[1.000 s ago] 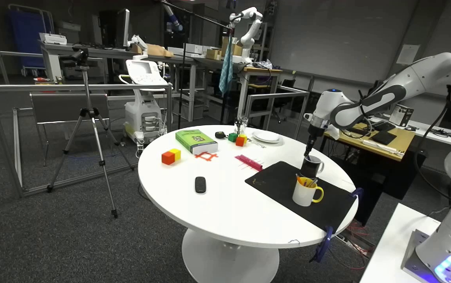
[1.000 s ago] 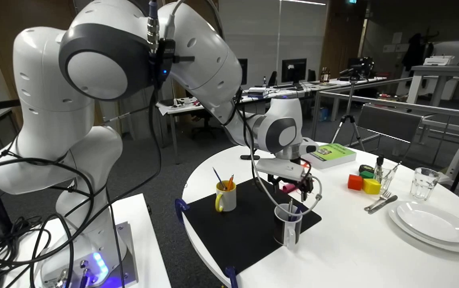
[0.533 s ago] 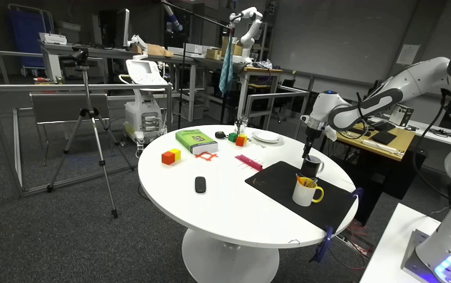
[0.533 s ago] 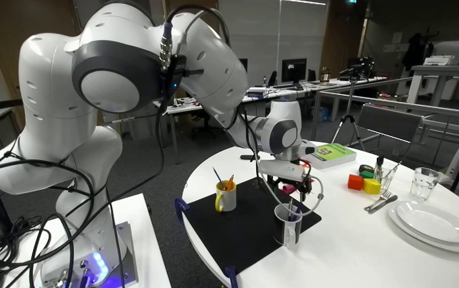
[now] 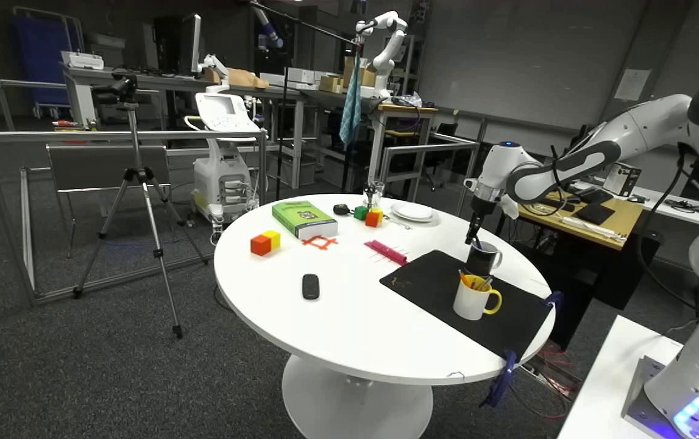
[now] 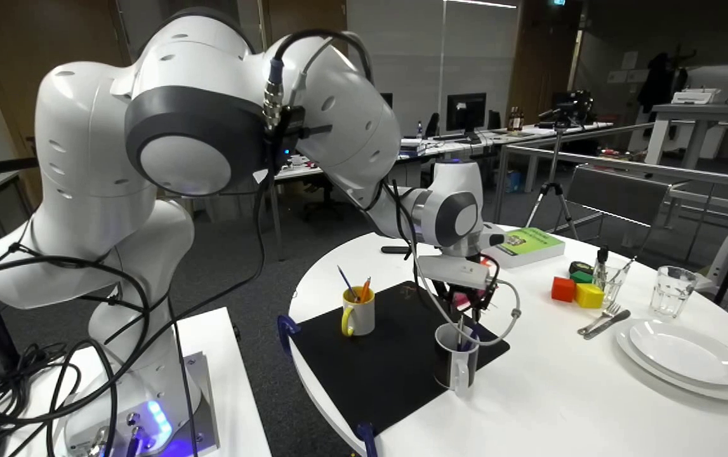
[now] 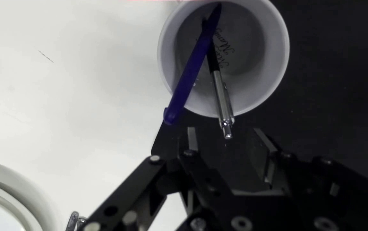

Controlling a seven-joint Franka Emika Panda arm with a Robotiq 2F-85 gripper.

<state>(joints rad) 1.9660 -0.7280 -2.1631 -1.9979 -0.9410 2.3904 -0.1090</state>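
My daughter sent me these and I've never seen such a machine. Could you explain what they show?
The machine is a jointed robot arm, ending in a two-fingered gripper. Two cameras outside the robot look across the round white table; the close-up comes from a wrist camera. A yellow-handled mug with pencils or pens stands on the black mat; at the mat's edge is a dark mug with a white handle, holding a blue pen and a silver pen. Elsewhere on the table are a green book, colored blocks, a drinking glass and stacked plates. Nothing is held: the jaws stand apart by the dark mug, with the silver pen's end nearest.
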